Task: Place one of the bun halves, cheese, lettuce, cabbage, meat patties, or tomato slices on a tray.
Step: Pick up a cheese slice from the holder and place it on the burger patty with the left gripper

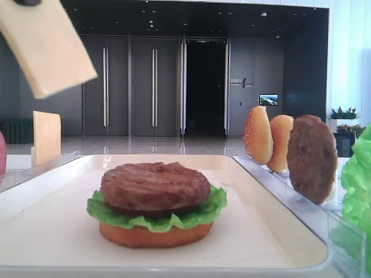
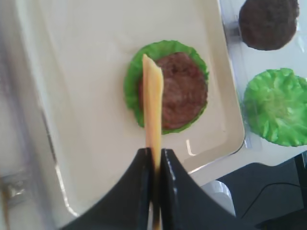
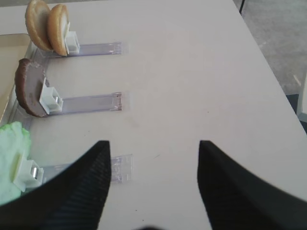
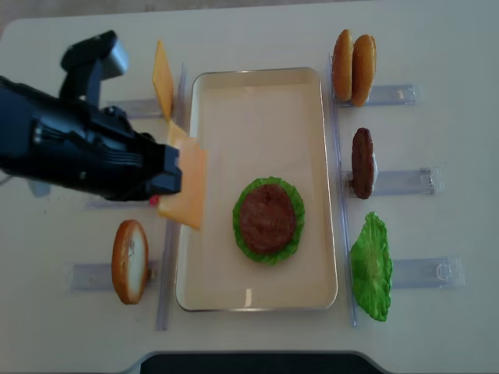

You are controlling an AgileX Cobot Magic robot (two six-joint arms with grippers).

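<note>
The left gripper (image 2: 154,158) is pinched tight on a slice of cheese (image 4: 187,187), fingers pressed together with the slice hanging edge-on between them, and that slice hovers over the near-left rim of the tray (image 4: 312,86), not yet touching anything. On the tray sits the stack: a flat bun half (image 1: 155,234) at the bottom, lettuce (image 1: 116,211) frilling out over it, and a meat patty (image 4: 267,216) on top. Here's the relation that counts: from the cheese, the patty lies toward the tray's centre, away from the left arm's side, and well below. In the left wrist view the slice runs as a thin line straight at the stack, its far tip already reaching over the lettuce rim and the patty's near edge. So the slice hangs steeply on edge, and I reckon it needs carrying further in over the patty and laying flat before release. The left arm is plainly the nearer one; the right gripper (image 3: 153,182) stands with jaws spread wide and nothing between them, off beyond the tray's opposite side over bare table (image 3: 192,72), near the clear holders (image 3: 91,101) with the spare patty (image 3: 29,93).
</note>
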